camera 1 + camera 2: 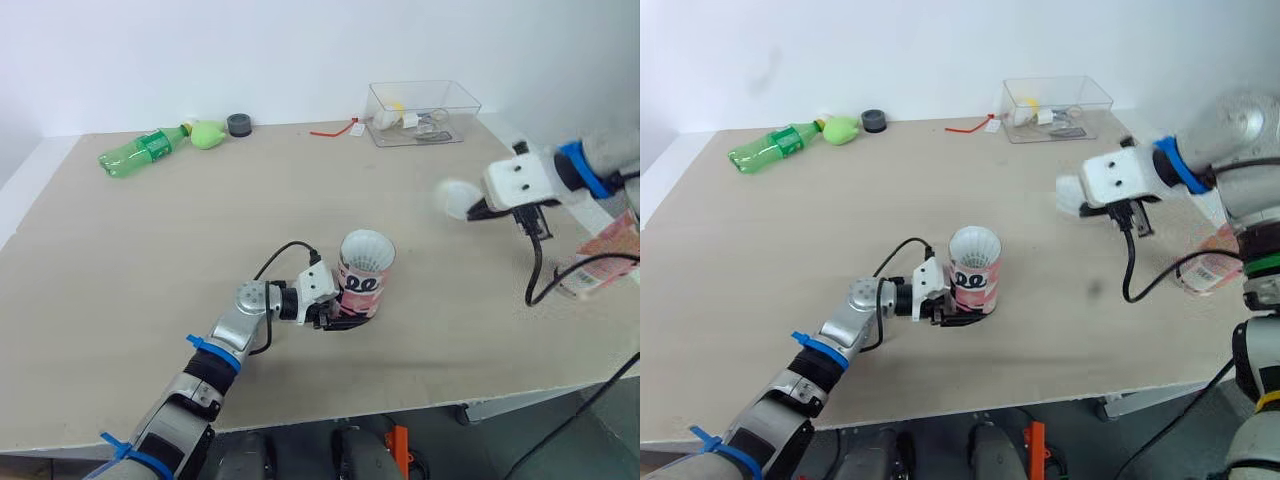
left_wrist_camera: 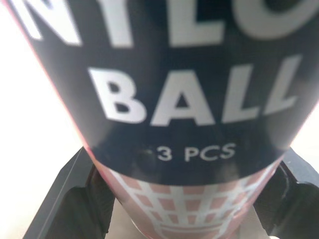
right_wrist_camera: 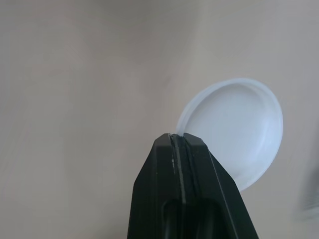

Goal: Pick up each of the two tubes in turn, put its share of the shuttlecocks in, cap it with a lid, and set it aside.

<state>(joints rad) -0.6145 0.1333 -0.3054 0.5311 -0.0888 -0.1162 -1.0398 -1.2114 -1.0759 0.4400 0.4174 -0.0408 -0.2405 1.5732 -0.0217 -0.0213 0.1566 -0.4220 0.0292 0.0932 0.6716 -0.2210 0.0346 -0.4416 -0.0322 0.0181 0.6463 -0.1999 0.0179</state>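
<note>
Our left pincer [image 1: 345,312] is closed around the lower barrel of the tube [image 1: 362,282], its black fingers [image 2: 75,199] on either side. It holds the tube upright on the surface [image 1: 150,260], near the front middle. The tube's mouth is open and a shuttlecock [image 1: 367,248] shows white at the top.

Our right pincer [image 3: 178,142] is pinched almost flat on the rim of the white lid [image 3: 239,134]. It holds the lid in the air, well to the right of the tube.

We judge the tube light and thin-walled, stiff along its length but easy to dent. A low, moderate grip like this one suits it and leaves the mouth free. The lid looks thin, smooth and springy. Held by one edge it may pivot when pressed, so we would seat it level.

The left wrist view gives us the print, "BALL, 3 PCS", and the fingers' contact. The eye views give the open mouth and the gap across to the lid. The right wrist view shows the lid's hollow side.

The second tube [image 1: 605,258] is by the right edge, partly behind our arm.
</note>
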